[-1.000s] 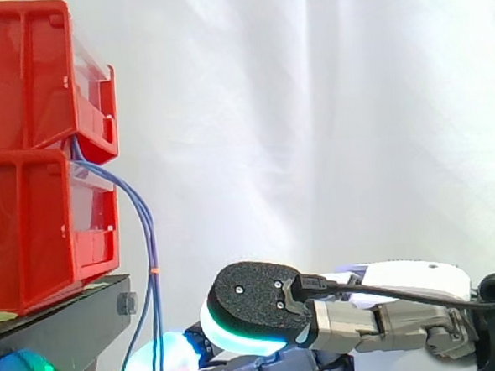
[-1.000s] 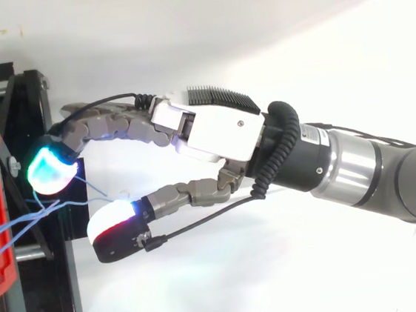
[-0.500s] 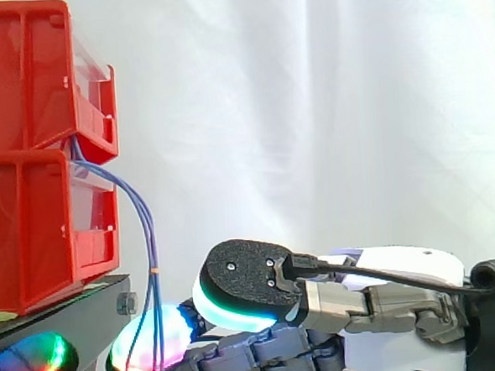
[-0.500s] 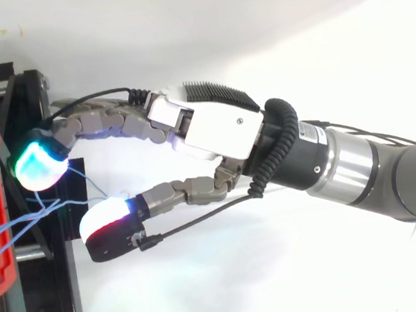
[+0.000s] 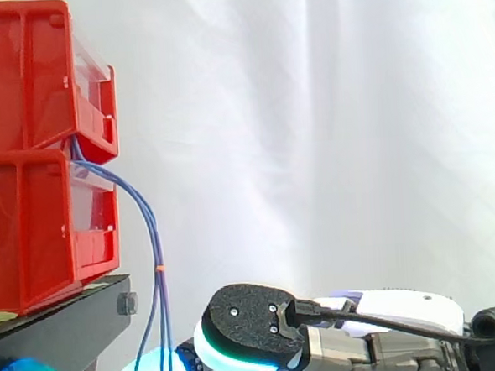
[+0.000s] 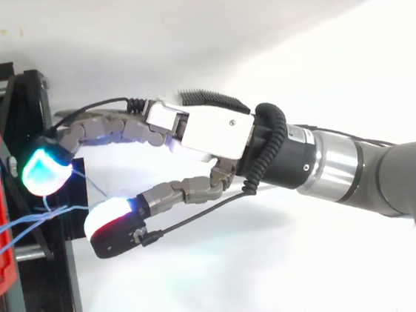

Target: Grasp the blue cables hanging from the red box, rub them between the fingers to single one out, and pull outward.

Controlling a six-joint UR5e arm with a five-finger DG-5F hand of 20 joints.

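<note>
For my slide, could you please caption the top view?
Open hand straddling the blue cables hanging from the red box.

**Cables sit between the pads**

From above, you see the robot hand (image 6: 205, 130) reaching in from the right toward the red box (image 6: 2, 252) at the left edge. Its fingertips (image 6: 42, 170) stand apart, one glowing cyan-green, the other white and red. The blue cables (image 6: 57, 211) run from the box into the gap between them, above the black stand (image 6: 51, 292).

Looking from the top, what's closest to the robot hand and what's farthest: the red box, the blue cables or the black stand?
1. blue cables: right by the hand, at its glowing pads.
2. black stand: just left, beneath the pads.
3. red box: farthest, at the left edge.
</note>
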